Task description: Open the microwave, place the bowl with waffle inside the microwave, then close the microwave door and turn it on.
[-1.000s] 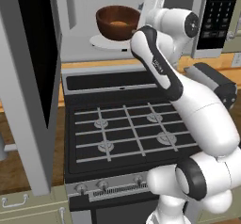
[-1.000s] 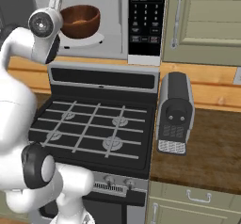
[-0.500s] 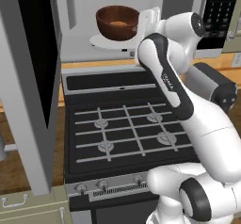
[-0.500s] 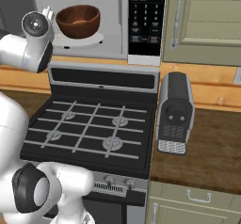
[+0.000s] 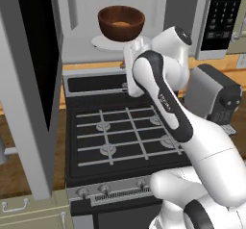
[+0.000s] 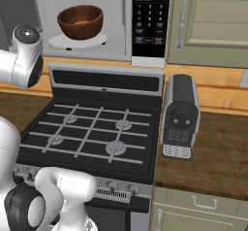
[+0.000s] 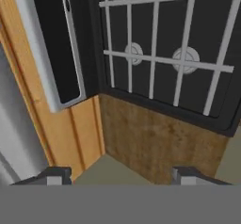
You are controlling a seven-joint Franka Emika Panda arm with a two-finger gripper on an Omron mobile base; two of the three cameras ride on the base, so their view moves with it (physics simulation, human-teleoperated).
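Bowl (image 6: 80, 21) on turntable (image 6: 99, 41) inside microwave (image 6: 101, 19), above stove (image 6: 92, 133).

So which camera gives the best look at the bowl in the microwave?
The right base view: the bowl sits unobstructed on the white turntable plate, rim and inside visible. The left base view shows the bowl too, with the arm just below it. The hand view faces the stove instead.

kitchen, gas stove (image 6: 92, 133), microwave (image 6: 101, 19), cabinets (image 6: 213, 21)

Two dark fingertips (image 7: 56, 173) stand wide apart over a brown wooden countertop (image 7: 160, 145), beside the black gas stove (image 7: 160, 53) (grey grates, two burners visible) and its backguard.
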